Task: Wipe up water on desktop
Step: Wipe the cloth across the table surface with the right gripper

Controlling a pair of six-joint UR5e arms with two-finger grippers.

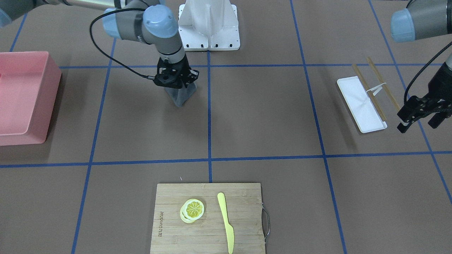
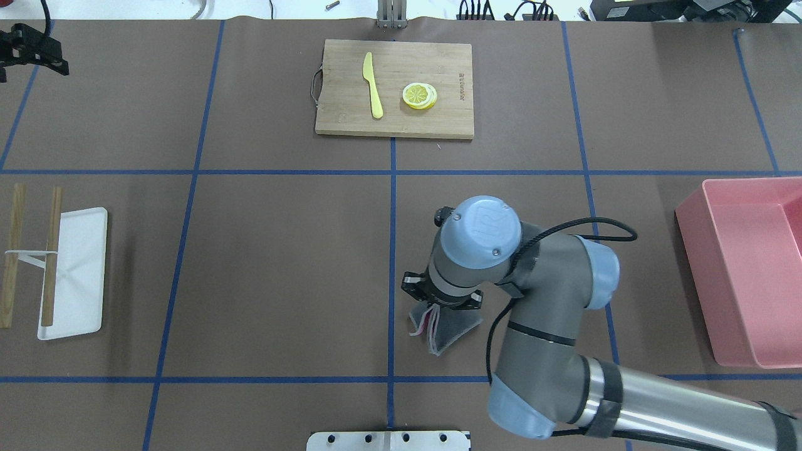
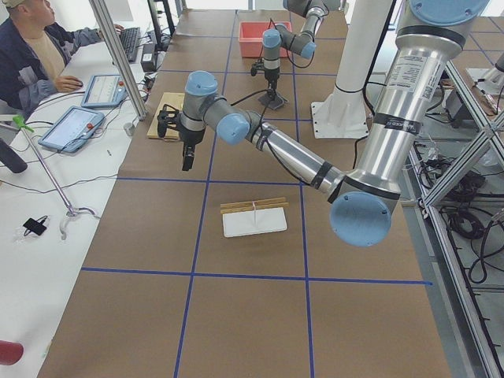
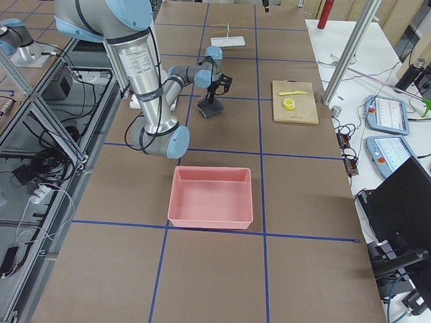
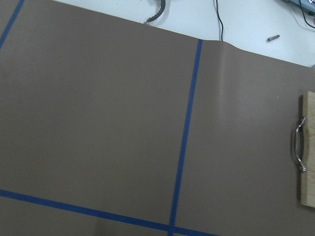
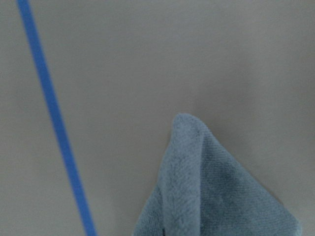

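Note:
The desktop (image 1: 265,116) is a matte brown surface crossed by blue tape lines. I cannot make out any water on it. My right gripper (image 1: 178,80) is shut on a grey-blue cloth (image 1: 182,96), which hangs down with its lower end on the desktop, just beside the centre tape line. The cloth also shows in the overhead view (image 2: 450,327) and in the right wrist view (image 6: 216,196). My left gripper (image 1: 418,123) is open and empty, held above the desktop near the white tray. It also shows in the overhead view (image 2: 25,53) at the far left.
A pink bin (image 1: 21,98) stands at the robot's right end of the table. A bamboo cutting board (image 1: 247,218) holds lemon slices (image 1: 192,210) and a yellow knife (image 1: 226,222). A white tray (image 1: 363,113) lies with two wooden sticks (image 1: 369,88) across and beside it.

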